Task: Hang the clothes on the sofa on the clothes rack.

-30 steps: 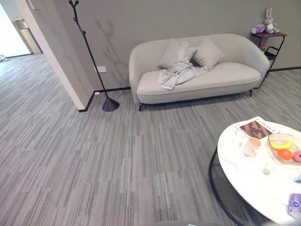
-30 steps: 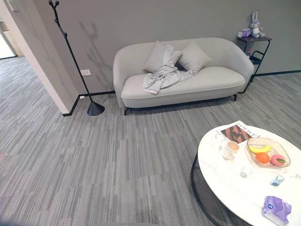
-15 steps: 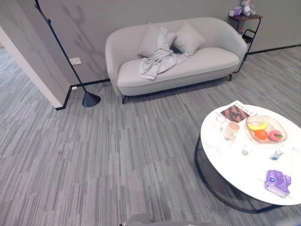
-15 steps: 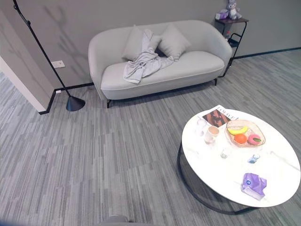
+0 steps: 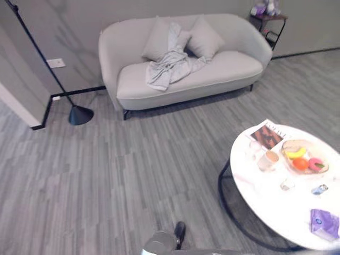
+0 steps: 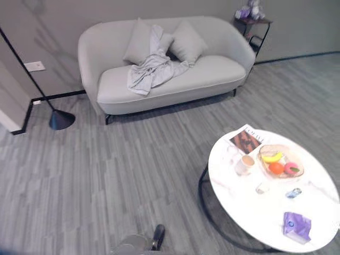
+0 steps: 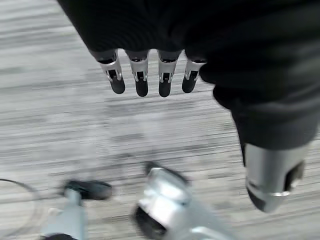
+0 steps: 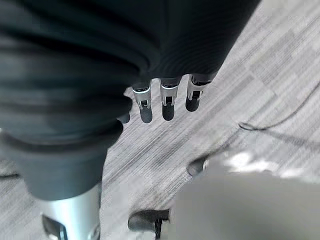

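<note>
A pale grey curved fabric sofa [image 5: 186,69] spans the upper middle of the frame, well apart from both hands. Draped over its cushions and seat lies the crumpled light grey garment [image 5: 167,66], long axis running upper right to lower left. The thin black metal clothes rack [image 5: 45,69] stands at upper left. The left hand [image 7: 150,75] and right hand [image 8: 165,102] hang with fingers relaxed and empty, neither clearly nearer.

One sofa [image 5: 186,74], two cushions [image 5: 204,40], one grey garment [image 5: 167,66], one clothes rack [image 5: 50,69], one round table [image 6: 241,210], one cup [image 6: 245,164]
</note>
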{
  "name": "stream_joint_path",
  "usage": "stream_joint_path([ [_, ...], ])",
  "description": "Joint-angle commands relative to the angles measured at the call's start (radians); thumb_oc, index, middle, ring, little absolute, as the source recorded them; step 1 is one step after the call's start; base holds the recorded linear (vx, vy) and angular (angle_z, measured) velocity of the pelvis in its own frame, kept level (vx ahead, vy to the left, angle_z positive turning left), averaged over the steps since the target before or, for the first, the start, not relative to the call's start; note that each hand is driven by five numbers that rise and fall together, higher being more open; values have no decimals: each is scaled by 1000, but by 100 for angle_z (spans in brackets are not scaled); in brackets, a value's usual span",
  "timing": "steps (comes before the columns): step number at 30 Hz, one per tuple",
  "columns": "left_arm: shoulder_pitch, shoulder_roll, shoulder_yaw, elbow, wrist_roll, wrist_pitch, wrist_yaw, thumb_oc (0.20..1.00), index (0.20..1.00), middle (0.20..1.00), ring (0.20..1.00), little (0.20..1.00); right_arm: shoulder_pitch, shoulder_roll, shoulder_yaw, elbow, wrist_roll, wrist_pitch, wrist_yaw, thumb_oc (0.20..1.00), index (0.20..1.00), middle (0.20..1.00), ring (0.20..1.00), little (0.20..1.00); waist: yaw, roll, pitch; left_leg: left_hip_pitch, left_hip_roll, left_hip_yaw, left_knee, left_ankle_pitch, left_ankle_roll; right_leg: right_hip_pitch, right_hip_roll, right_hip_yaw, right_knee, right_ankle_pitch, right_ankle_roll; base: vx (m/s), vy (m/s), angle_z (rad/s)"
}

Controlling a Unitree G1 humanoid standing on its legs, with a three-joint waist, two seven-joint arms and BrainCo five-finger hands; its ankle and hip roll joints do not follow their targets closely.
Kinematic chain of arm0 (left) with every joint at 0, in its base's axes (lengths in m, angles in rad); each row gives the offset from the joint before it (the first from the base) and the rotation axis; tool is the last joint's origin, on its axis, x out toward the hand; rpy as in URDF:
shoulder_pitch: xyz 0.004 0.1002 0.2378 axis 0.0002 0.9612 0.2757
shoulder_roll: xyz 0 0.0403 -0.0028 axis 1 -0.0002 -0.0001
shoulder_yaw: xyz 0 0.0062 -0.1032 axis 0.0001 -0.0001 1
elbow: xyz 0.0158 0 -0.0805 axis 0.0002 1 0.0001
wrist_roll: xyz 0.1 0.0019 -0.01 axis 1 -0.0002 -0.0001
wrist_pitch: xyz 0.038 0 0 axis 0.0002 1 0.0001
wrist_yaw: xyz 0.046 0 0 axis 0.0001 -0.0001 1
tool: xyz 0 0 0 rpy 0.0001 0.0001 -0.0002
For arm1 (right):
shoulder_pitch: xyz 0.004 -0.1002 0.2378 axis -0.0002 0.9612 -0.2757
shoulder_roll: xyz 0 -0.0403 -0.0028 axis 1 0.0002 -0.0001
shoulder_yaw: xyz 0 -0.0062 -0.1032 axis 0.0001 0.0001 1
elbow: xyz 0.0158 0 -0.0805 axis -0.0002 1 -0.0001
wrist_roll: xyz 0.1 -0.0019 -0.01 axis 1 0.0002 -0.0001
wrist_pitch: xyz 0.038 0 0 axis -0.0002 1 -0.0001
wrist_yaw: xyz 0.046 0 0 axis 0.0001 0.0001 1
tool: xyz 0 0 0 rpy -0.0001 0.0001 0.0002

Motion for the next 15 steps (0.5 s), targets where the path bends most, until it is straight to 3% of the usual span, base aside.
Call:
stream_joint_path([
  [1, -19, 15, 3, 83, 15, 6, -5, 1000, 1000, 1000, 1000, 1000, 45, 15, 3, 30, -17, 19, 19, 1000, 1000, 1000, 1000, 1000, 21, -29, -103, -129, -6, -51, -193, 245, 12, 56, 29, -13, -24, 138, 34, 688, 204, -12],
  [2, -28, 37, -1, 89, 37, 10, -10, 1000, 1000, 1000, 1000, 1000, 43, 23, 3, 38, -23, 16, 25, 1000, 1000, 1000, 1000, 1000, 25, -63, -104, -73, -8, -64, -191, 205, 32, 2, 6, -72, 156, 305, 123, 302, 79, -12],
  [3, -28, 37, -1, 90, 37, 10, -10, 1000, 1000, 1000, 1000, 1000, 43, 23, 3, 38, -23, 16, 25, 1000, 1000, 1000, 1000, 1000, 27, -60, -107, -75, -4, -64, -192, 207, 31, -1, 9, -70, 155, 308, 123, 488, 164, -9],
  [4, -34, 43, -15, 87, 53, 11, -6, 1000, 1000, 1000, 1000, 1000, 30, 29, 21, 22, -42, 8, 23, 1000, 1000, 1000, 1000, 1000, 26, -61, -99, -42, 0, -73, -192, 183, 42, -31, -1, -124, 269, 374, 157, 244, 156, -4],
  [5, -41, 47, -22, 82, 59, 15, 1, 1000, 1000, 1000, 1000, 1000, 18, 29, 37, 1, -56, 7, 22, 1000, 1000, 1000, 1000, 1000, 16, -38, -94, 5, 14, -95, -194, 160, 52, -97, -18, -180, 405, 419, 177, 450, 280, -3],
  [6, -51, 49, -41, 81, 78, 16, 8, 1000, 1000, 1000, 1000, 1000, 10, 33, 60, -24, -73, 2, 22, 1000, 1000, 1000, 1000, 1000, -2, -14, -89, 54, 25, -109, -196, 138, 62, -150, -33, -232, 503, 476, 171, 458, 331, 4],
  [7, -66, 47, -66, 75, 99, 17, 19, 1000, 1000, 1000, 1000, 1000, -2, 39, 75, -65, -84, -7, 16, 1000, 1000, 1000, 1000, 1000, -28, 21, -76, 107, 47, -140, -196, 113, 71, -246, -52, -295, 614, 417, 131, 504, 322, 37],
  [8, -68, 43, -76, 70, 109, 15, 21, 1000, 1000, 1000, 1000, 1000, -2, 45, 86, -84, -82, -9, 15, 1000, 1000, 1000, 1000, 1000, -50, 36, -70, 133, 54, -159, -196, 102, 74, -300, -58, -328, 647, 362, 113, 458, 238, 56],
  [10, -80, 40, -112, 70, 141, 13, 23, 1000, 1000, 1000, 1000, 1000, -7, 56, 119, -133, -80, -19, 9, 1000, 1000, 1000, 1000, 1000, -90, 48, -56, 200, 64, -200, -196, 67, 67, -381, -57, -374, 527, 256, 73, 495, 71, 112],
  [11, -98, 38, -140, 61, 156, 4, 29, 1000, 1000, 1000, 1000, 1000, -16, 55, 138, -164, -69, -22, 4, 1000, 1000, 1000, 1000, 1000, -111, 42, -40, 239, 72, -223, -196, 38, 51, -406, -67, -384, 321, 226, 66, 396, -14, 126],
  [12, -98, 38, -140, 61, 156, 4, 29, 1000, 1000, 1000, 1000, 1000, -17, 55, 138, -164, -69, -22, 4, 1000, 1000, 1000, 1000, 1000, -113, 44, -40, 238, 74, -225, -196, 39, 51, -404, -65, -386, 316, 230, 66, 365, -64, 86],
  [13, -106, 37, -151, 57, 164, 1, 34, 1000, 1000, 1000, 1000, 1000, -23, 52, 137, -170, -62, -22, 0, 1000, 1000, 1000, 1000, 1000, -121, 37, -35, 262, 72, -243, -196, 16, 43, -415, -74, -373, 180, 239, 67, 447, -78, 84],
  [14, -121, 31, -159, 56, 179, -5, 45, 1000, 1000, 1000, 1000, 1000, -29, 47, 128, -149, -46, -11, 2, 1000, 1000, 1000, 1000, 1000, -132, 24, -34, 301, 70, -284, -196, -30, 31, -436, -101, -328, -48, 292, 88, 455, -80, 78],
  [15, -121, 30, -159, 56, 179, -5, 46, 1000, 1000, 1000, 1000, 1000, -30, 46, 128, -148, -46, -12, 2, 1000, 1000, 1000, 1000, 1000, -131, 28, -30, 307, 74, -283, -196, -33, 31, -426, -97, -329, -56, 295, 87, 493, -62, 81],
])
